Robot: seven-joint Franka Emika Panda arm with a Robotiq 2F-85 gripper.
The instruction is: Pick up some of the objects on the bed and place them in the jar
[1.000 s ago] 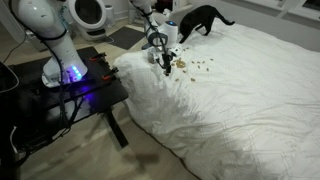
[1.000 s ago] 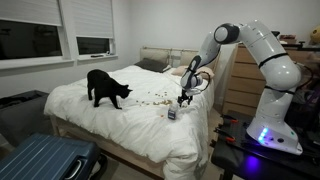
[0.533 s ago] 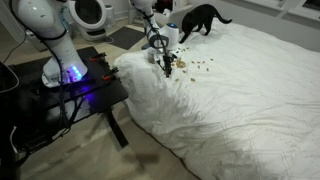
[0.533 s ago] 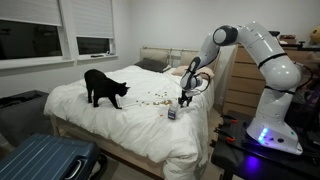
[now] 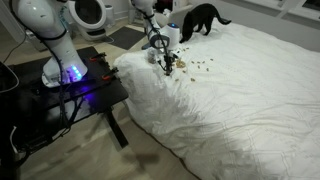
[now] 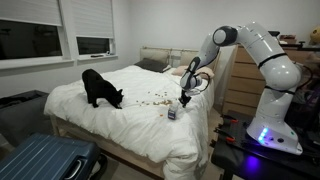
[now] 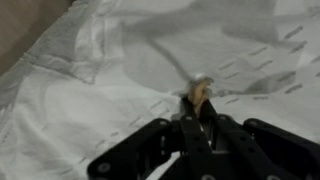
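Note:
Tiny tan and brown objects (image 5: 196, 68) (image 6: 152, 100) lie scattered on the white duvet of the bed (image 5: 240, 100) (image 6: 110, 125). My gripper (image 5: 168, 66) (image 6: 183, 101) reaches down to the near end of the scatter. In the wrist view the gripper (image 7: 199, 102) has its black fingers drawn together on one tan bit (image 7: 201, 88), which sticks out past the tips just over the duvet. The small pale jar (image 6: 171, 114) stands on the bed just in front of the gripper, near the bed's edge.
A black cat (image 5: 203, 17) (image 6: 100, 88) stands on the bed beyond the scatter. A black table (image 5: 70, 85) carries the robot base beside the bed. A blue suitcase (image 6: 45, 160) sits on the floor, and a wooden dresser (image 6: 238, 85) stands behind the arm.
The jaws have closed from wide open onto a tan bit. The arm has hardly moved. The cat has stayed in about the same spot and lowered its head.

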